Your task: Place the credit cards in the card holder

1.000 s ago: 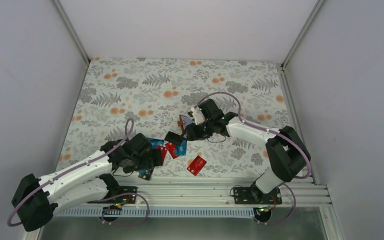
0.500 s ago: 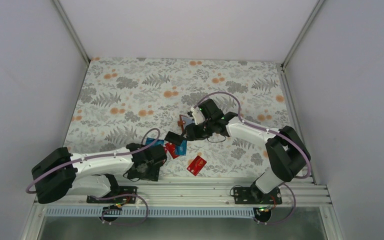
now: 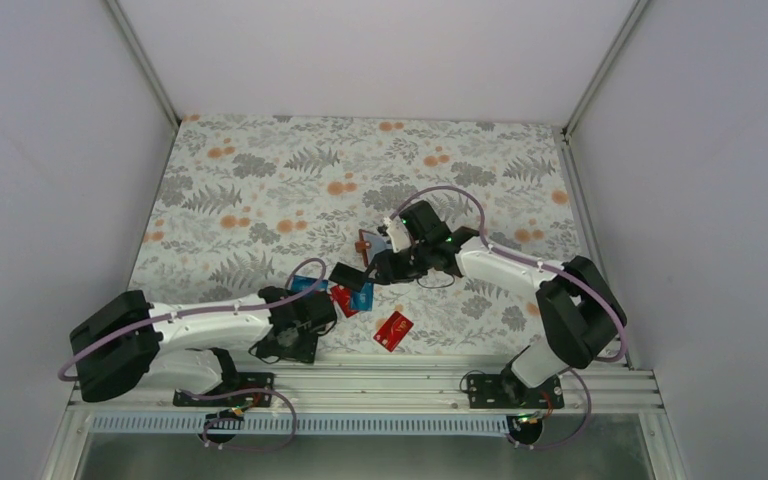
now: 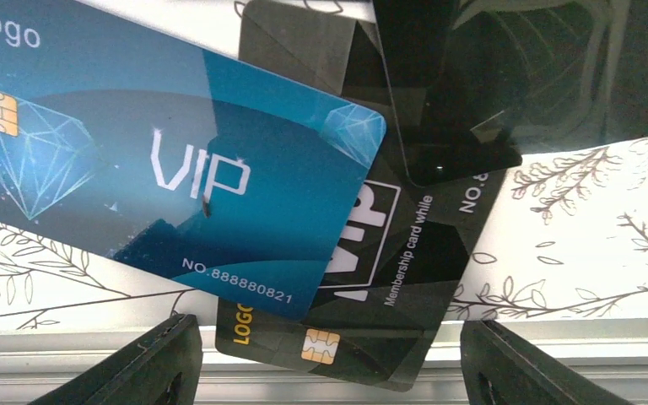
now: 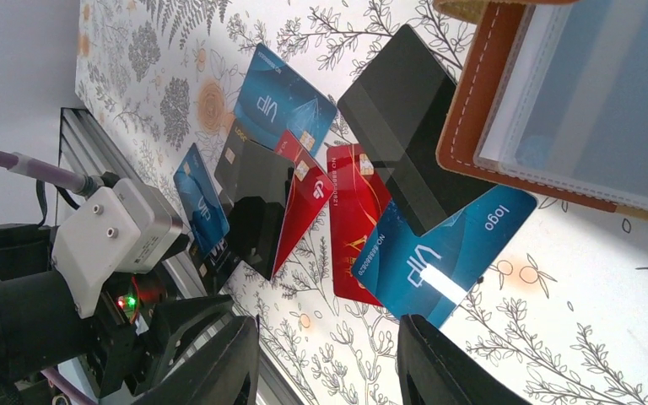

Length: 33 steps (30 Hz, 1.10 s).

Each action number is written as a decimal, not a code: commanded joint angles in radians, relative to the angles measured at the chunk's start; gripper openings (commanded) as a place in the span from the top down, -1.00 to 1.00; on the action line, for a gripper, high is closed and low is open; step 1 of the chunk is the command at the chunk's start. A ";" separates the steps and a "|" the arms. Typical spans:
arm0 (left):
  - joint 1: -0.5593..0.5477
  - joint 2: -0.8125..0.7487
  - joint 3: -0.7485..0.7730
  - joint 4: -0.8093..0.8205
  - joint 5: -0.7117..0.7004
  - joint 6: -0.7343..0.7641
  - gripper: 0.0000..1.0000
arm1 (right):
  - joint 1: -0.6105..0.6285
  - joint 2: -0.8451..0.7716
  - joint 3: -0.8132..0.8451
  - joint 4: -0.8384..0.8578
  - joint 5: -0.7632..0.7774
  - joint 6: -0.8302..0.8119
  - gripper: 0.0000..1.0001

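Several credit cards lie fanned on the flowered cloth. A blue VIP card (image 4: pixel 160 160) overlaps a black card (image 4: pixel 388 278), whose lower end hangs over the table's metal edge, between the tips of my open left gripper (image 4: pixel 329 375) but untouched. The card holder (image 5: pixel 472 126) lies open ahead of my right gripper (image 5: pixel 325 371), brown rim up, clear sleeves showing. Next to it lie a black card (image 5: pixel 405 126), a blue card (image 5: pixel 447 253) and red cards (image 5: pixel 354 219). From above, the right gripper (image 3: pixel 385 268) stands open beside the holder (image 3: pixel 368 243).
One red card (image 3: pixel 393 330) lies alone near the front rail (image 3: pixel 410 385). The left arm's wrist camera block (image 5: pixel 110 236) sits close to the card pile. Grey walls enclose the cloth (image 3: pixel 260 170) on three sides.
The left arm has folded back, its elbow swinging in to the right, and its gripper has slid slightly toward the near edge over the cards. The right arm has barely moved.
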State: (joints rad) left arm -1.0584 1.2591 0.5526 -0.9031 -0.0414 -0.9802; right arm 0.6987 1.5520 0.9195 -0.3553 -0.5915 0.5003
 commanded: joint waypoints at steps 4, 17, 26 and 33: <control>-0.013 0.026 -0.001 0.125 0.034 -0.017 -0.37 | 0.012 -0.028 -0.020 0.013 0.013 -0.009 0.13; -0.049 0.018 0.030 0.103 0.037 -0.055 -0.28 | 0.012 -0.013 -0.022 0.019 0.012 -0.016 0.13; -0.049 0.041 0.010 0.083 0.001 -0.057 -0.45 | 0.012 -0.016 -0.027 0.018 0.013 -0.016 0.13; -0.050 0.050 -0.003 0.062 -0.007 -0.067 -0.43 | 0.012 -0.013 -0.027 0.018 0.013 -0.013 0.13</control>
State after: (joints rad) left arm -1.1038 1.2850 0.5770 -0.8764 -0.0349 -1.0328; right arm 0.6994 1.5520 0.9024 -0.3546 -0.5903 0.4999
